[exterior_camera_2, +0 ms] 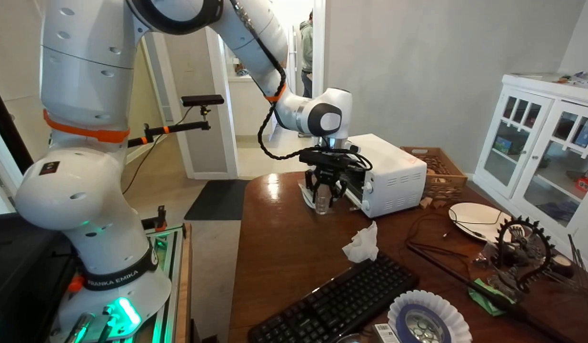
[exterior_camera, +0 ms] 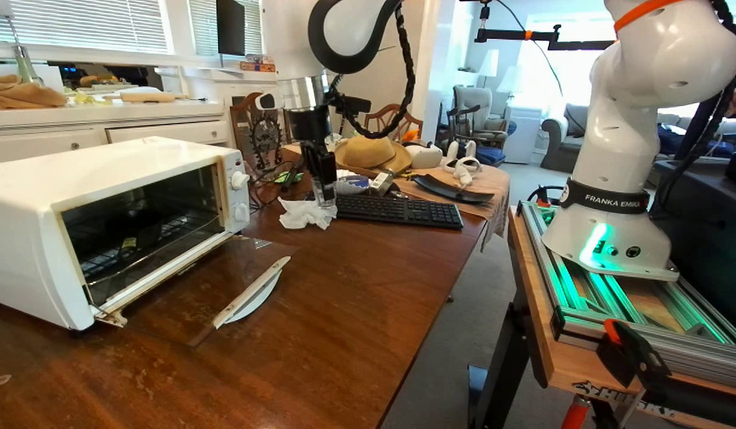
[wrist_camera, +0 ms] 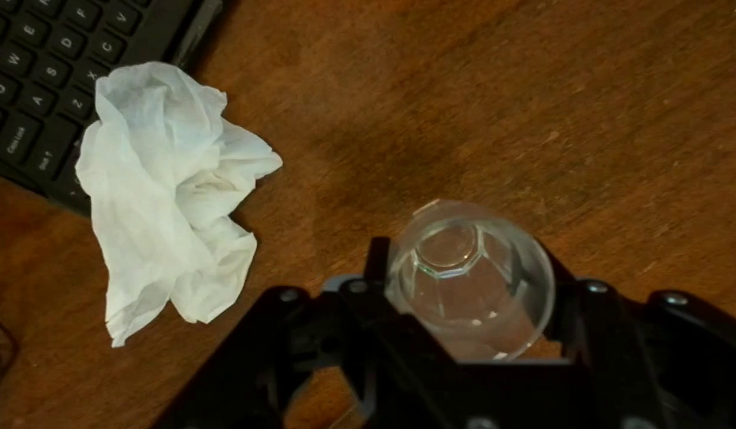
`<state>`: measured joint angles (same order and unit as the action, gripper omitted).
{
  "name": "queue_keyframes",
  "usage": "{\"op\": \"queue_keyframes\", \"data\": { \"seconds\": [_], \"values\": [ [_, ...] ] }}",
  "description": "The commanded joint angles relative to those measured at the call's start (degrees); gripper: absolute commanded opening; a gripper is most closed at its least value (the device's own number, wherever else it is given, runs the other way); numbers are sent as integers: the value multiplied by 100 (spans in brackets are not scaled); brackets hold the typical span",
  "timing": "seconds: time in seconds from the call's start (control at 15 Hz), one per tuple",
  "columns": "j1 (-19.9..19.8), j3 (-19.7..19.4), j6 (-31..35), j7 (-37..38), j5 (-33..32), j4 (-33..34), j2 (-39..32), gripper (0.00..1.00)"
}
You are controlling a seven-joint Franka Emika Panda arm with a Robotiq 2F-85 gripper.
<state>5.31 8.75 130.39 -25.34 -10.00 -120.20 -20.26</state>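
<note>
Gripper (exterior_camera_2: pixel 325 188) pinching clear glass (wrist_camera: pixel 472 298), mouth up, over table (exterior_camera_2: pixel 284 247); can't tell if touching it. Tissue (wrist_camera: pixel 159 196) near glass, at keyboard (wrist_camera: pixel 52 77) corner. Oven (exterior_camera: pixel 111 173) open.

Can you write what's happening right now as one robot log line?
jaws: closed on glass | tissue: at end of keyboard | toaster oven: door open

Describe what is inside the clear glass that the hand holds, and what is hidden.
In the wrist view, the glass shows its faceted base, with brown tabletop visible through it. No contents stand out, though something clear could go unnoticed. The hand hides part of its side.
</note>
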Motion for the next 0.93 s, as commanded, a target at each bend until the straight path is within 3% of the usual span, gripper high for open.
{"op": "queue_keyframes", "data": {
  "seconds": [0.0,0.47,0.87],
  "values": [
    [96,-113,-361,53,-360,738,-631,30],
    [104,-205,399,145,-685,988,-1217,30],
    [483,-80,283,220,-1108,522,-313,30]
  ]
}}
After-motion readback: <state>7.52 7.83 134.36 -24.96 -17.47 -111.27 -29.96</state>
